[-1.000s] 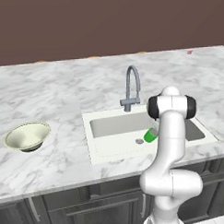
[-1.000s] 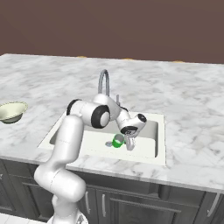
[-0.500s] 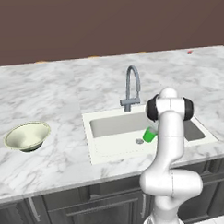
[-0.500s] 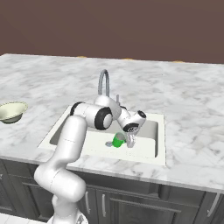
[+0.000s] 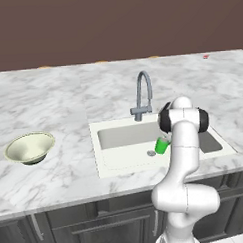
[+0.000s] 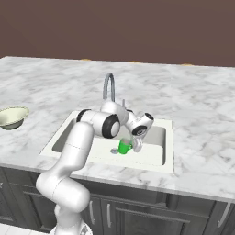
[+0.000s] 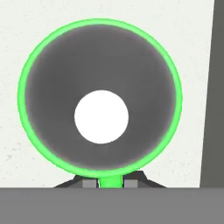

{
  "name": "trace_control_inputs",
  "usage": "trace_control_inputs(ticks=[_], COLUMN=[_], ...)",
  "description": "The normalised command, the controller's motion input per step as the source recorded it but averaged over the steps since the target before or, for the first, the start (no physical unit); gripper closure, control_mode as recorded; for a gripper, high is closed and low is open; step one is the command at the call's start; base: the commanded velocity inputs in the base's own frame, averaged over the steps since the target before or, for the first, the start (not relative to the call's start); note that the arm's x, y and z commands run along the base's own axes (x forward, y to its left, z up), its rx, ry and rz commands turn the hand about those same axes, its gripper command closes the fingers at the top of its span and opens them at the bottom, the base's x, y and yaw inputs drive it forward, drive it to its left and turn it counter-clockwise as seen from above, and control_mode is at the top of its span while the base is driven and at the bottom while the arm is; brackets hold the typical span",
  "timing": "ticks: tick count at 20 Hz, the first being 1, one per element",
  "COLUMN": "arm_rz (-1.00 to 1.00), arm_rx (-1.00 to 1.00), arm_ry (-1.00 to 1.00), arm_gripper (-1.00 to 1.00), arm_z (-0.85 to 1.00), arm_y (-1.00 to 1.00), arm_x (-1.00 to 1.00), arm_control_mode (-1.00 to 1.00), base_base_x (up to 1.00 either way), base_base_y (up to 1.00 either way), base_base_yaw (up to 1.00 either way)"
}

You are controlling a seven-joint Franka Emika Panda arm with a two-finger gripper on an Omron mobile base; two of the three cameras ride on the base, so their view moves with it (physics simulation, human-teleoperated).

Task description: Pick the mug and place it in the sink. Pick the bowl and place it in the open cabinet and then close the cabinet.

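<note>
The small bright green mug is down inside the white sink, just right of the round drain. In the right base view the mug stands upright beside the drain, and my gripper reaches down onto its handle from the right. From the hand view I look straight into the mug, and my gripper is shut on the handle. The cream-white bowl rests on the counter far to the left. The open cabinet is out of view.
A grey gooseneck faucet rises behind the sink, close to my arm. The sink's right wall stands beside the mug. The marble counter stretches both ways, with dark under-counter doors below its front edge.
The hand and mug have barely shifted inside the sink. The bowl has not moved.
</note>
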Motion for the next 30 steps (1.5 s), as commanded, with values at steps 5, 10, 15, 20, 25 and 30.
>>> trace_control_inputs(ticks=[5, 10, 15, 20, 25, 30], arm_rz=[0.00, 0.00, 0.00, 0.00, 0.00, 0.01], arm_rx=[0.00, 0.00, 0.00, 0.00, 0.00, 0.00], arm_ry=[0.00, 0.00, 0.00, 0.00, -0.02, -0.08], arm_gripper=[-1.00, -1.00, -1.00, -1.00, -1.00, -1.00], arm_z=[0.00, 0.00, 0.00, 0.11, 0.17, 0.44], arm_y=[-0.20, -0.24, -0.27, -0.05, 0.00, 0.00], arm_x=[0.00, 0.00, 0.00, 0.00, -0.28, -0.48], arm_control_mode=[-1.00, -1.00, -1.00, -1.00, -1.00, -1.00], base_base_x=[0.00, 0.00, 0.00, 0.00, 0.00, 0.00], base_base_y=[0.00, 0.00, 0.00, 0.00, 0.00, 0.00], base_base_yaw=[0.00, 0.00, 0.00, 0.00, 0.00, 0.00])
